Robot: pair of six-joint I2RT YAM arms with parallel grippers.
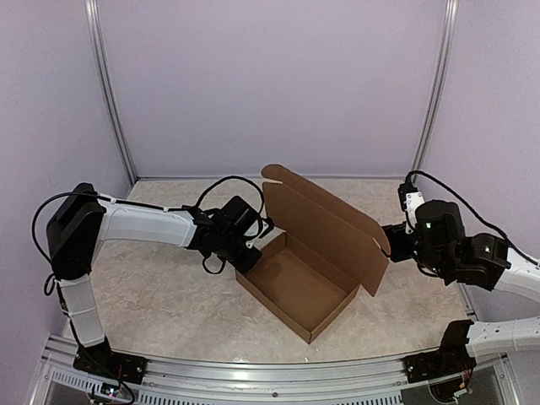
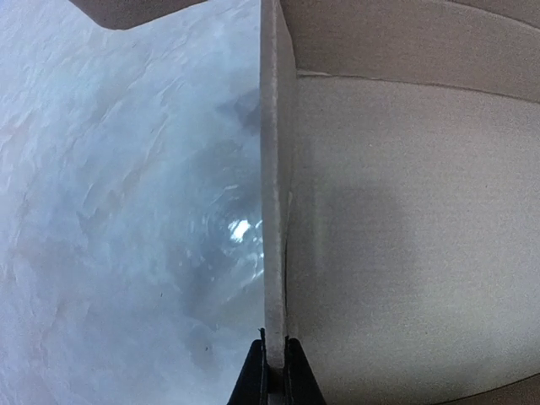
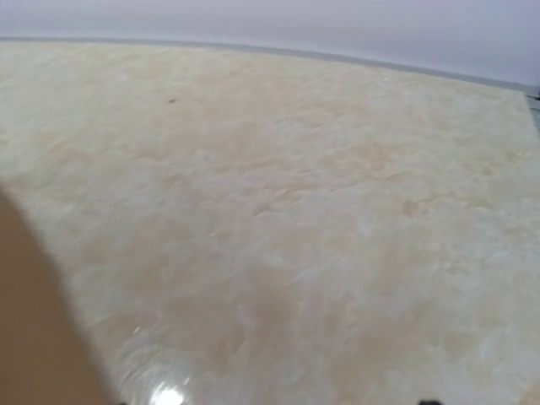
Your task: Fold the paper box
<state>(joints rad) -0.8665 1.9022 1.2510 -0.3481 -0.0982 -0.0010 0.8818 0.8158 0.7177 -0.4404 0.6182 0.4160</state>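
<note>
From above, the paper box (image 1: 297, 287) sits mid-table with its lid upright and its long axis running far-left to near-right, the left gripper (image 1: 251, 253) at its left end wall and the right gripper (image 1: 391, 242) beside the lid; the left wrist view shows fingers (image 2: 251, 381) pinched shut on that wall; the right wrist view, jaws spread and empty, shows bare table (image 3: 321, 211) with the lid at left.

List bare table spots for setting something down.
Bare table: near-left, between left arm and front rail; far strip behind the raised lid of the paper box; near-right patch before it. Crowded: left hand clamped on its left wall, right hand at the lid's right end.
</note>
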